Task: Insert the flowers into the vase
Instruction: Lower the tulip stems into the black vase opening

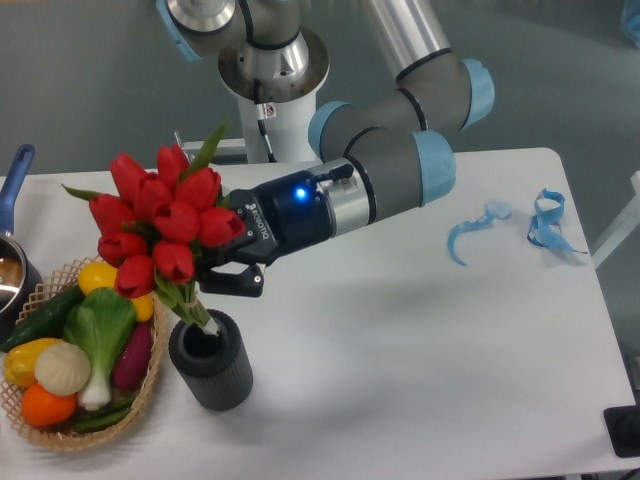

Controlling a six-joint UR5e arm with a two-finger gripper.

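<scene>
A tight bunch of red tulips, the flowers, hangs tilted over the left of the table with its green stems pointing down and to the right. The stem ends reach into the round mouth of the vase, a short dark grey ribbed cylinder standing near the front left. My gripper is shut on the flowers just behind the blooms, up and to the right of the vase mouth. The blooms hide most of its fingers.
A wicker basket of vegetables stands right beside the vase on its left. A dark pot with a blue handle sits at the far left edge. Blue ribbon scraps lie at the back right. The arm's base rises at the back.
</scene>
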